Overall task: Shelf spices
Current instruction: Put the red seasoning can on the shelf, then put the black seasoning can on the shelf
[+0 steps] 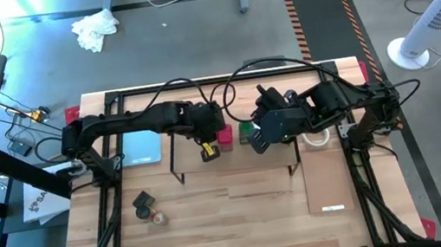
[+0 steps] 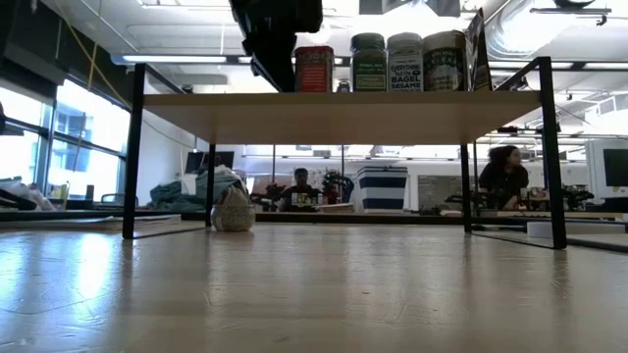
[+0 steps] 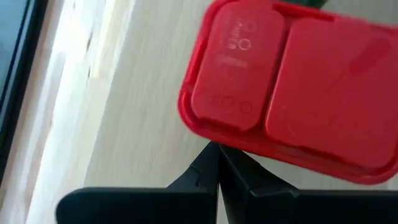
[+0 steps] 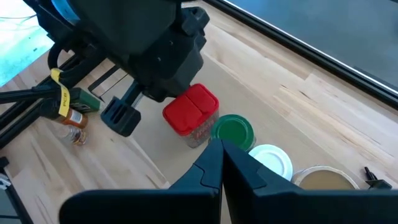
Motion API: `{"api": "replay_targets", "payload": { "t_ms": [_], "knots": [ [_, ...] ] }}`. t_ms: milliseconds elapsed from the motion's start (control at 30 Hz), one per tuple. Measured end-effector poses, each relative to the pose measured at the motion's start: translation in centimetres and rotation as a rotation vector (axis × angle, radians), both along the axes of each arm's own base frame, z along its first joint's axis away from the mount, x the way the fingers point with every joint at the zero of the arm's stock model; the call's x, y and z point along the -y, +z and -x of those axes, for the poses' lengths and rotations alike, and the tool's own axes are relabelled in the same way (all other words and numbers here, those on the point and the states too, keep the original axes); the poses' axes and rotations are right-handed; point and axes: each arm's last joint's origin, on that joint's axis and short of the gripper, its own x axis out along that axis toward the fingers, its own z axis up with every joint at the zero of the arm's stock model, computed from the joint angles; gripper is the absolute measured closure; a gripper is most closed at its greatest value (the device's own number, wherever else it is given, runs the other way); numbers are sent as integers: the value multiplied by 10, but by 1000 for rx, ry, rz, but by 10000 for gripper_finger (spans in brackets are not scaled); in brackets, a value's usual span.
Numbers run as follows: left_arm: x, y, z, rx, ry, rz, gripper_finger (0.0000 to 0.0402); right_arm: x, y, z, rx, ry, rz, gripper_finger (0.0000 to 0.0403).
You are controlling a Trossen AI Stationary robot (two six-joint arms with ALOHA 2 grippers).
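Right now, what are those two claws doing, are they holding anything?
Left claw: closed, holding nothing, beside the red-topped jar on the shelf.
Right claw: closed, holding nothing, above the shelf.

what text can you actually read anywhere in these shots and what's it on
"EVERYTHING BUT THE BAGEL SESAME": front label of the white-topped jar on the shelf, low view; only "BAGEL SESAME" is sharp.
Red jar, green-topped jar and tan-topped jar: labels too blurred to read.
Red lid in the left wrist view: raised marks, unreadable.
Yellow tag on a cable: unreadable.
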Motion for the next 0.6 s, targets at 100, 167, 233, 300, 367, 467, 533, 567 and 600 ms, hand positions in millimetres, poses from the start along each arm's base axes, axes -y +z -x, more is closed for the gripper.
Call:
{"api": "replay_targets", "payload": {
  "t_ms": [100, 167, 233, 300, 367, 467, 533, 567, 600],
  "knots": [
    [0, 2, -3, 36, -7, 12, 401, 0, 0, 0, 0, -1, -1, 403],
    [1, 3, -6, 69, -16, 41, 401, 0, 0, 0, 0, 0, 0, 403],
    [2, 4, -8, 95, -14, 53, 401, 0, 0, 0, 0, 0, 0, 403],
    [3, 5, -8, 106, -2, 60, 401, 0, 0, 0, 0, 0, 0, 403],
    [3, 5, -9, 108, 2, 61, 401, 0, 0, 0, 0, -1, 0, 403],
    [3, 3, -6, 76, 12, 55, 401, 0, 0, 0, 0, -1, 0, 403],
    [3, 1, -2, 38, 30, 54, 401, 0, 0, 0, 1, -2, -2, 403],
    [3, 0, 0, 16, 43, 54, 401, 0, 0, 0, 4, -7, -6, 403],
    [3, 0, 1, -2, 45, 54, 401, 0, 0, 0, 7, -13, -11, 403]
  ]
}}
